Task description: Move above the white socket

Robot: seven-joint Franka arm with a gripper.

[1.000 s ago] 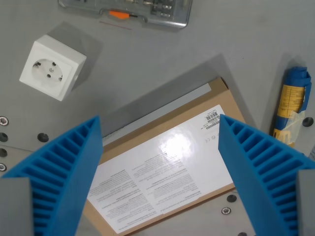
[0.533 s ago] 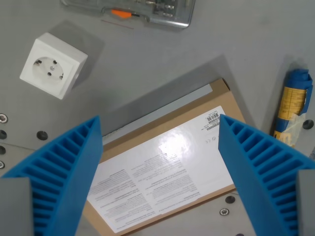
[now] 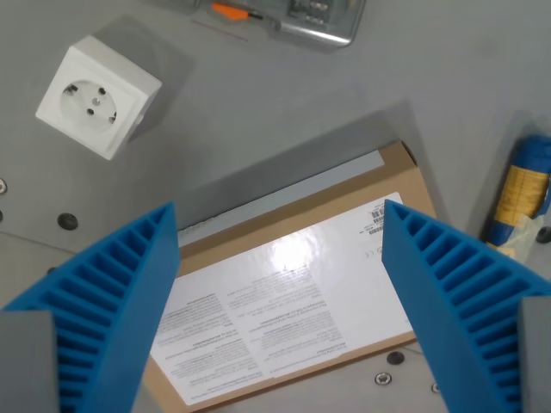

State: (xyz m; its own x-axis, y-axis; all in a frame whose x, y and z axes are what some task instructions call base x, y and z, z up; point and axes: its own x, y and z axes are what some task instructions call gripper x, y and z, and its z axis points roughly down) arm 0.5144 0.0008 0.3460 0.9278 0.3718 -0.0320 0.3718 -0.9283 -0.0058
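The white socket (image 3: 96,99) is a small white cube with a round outlet face, lying on the grey table at the wrist view's upper left. My gripper (image 3: 280,301) is open and empty, its two blue ribbed fingers (image 3: 112,310) wide apart at the bottom corners of the view. It hangs over a brown cardboard box (image 3: 297,292) with a white printed label, to the lower right of the socket in the picture.
A clear plastic case (image 3: 293,17) with an orange part lies at the top edge. A blue and yellow tube (image 3: 523,189) lies at the right edge. Bolt holes (image 3: 66,221) dot the table at the left and bottom.
The whole scene has shifted a little right and the socket and case have moved up in the picture, so the camera has moved. The fingers stay equally open.
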